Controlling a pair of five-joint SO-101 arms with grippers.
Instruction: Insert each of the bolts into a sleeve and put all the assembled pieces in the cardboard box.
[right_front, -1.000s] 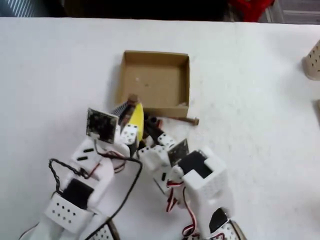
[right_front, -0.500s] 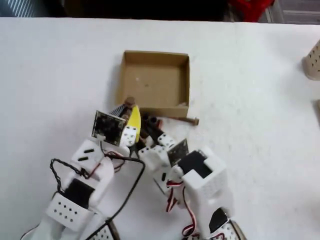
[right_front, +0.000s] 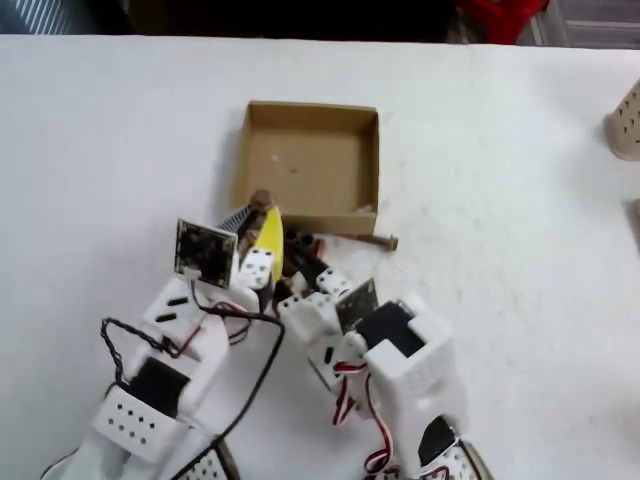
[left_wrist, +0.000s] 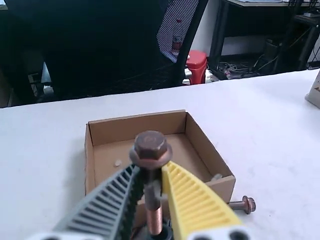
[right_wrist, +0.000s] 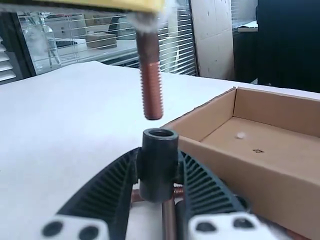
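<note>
Frame centre, high view: left gripper (right_front: 257, 222) is clamping a bolt (left_wrist: 151, 148) over the sleeve (right_wrist: 159, 172) that right gripper (right_wrist: 158, 156) is pinching — misalignment could jam its tip on the rim.

Bright, even light washes the white table (right_front: 520, 300), shadows faint.

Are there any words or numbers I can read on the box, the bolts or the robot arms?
There is no text here that can be read.
On the cardboard box: a tiny dark mark on its floor, too small to read.
On the bolt: its head may carry a faint stamp, too blurred to read.
</note>
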